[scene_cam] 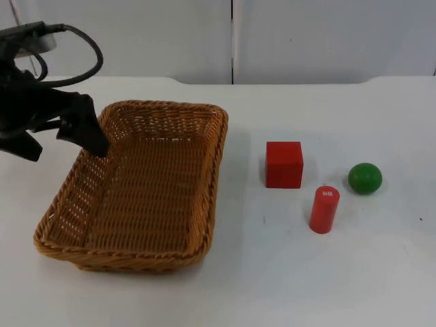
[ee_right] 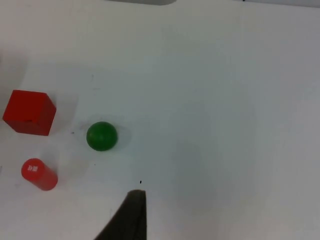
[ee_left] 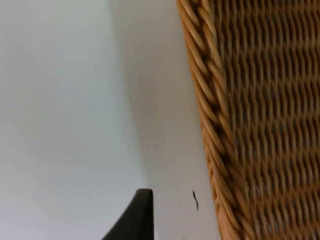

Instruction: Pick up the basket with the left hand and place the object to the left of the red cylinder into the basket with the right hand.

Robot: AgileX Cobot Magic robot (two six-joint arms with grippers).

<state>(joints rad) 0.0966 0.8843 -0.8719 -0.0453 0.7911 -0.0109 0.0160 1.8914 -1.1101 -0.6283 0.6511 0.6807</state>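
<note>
A rectangular woven wicker basket [scene_cam: 139, 191] rests on the white table [scene_cam: 286, 286], and everything else is placed here relative to it. The left gripper [scene_cam: 92, 139] is at the basket's left long rim, near its far corner, with one black finger [scene_cam: 88, 129] reaching over the rim to the inner side of the wall. In the left wrist view the braided rim [ee_left: 210, 115] runs past a black fingertip [ee_left: 137, 215] that stands over the bare table just outside the wall; the fingers are spread open, not pinching the rim. The basket's base looks flat on the table.

To the right of the basket, well apart from it, sits a red cube [scene_cam: 284, 164]. Beyond the cube, farther from the basket and nearer the viewer, a red cylinder [scene_cam: 324, 209] stands upright, and a green ball [scene_cam: 365, 178] lies farthest from the basket. The three stand near one another without touching. The right gripper's black fingertip [ee_right: 127, 217] is seen above bare table past the ball; its finger state cannot be told.
</note>
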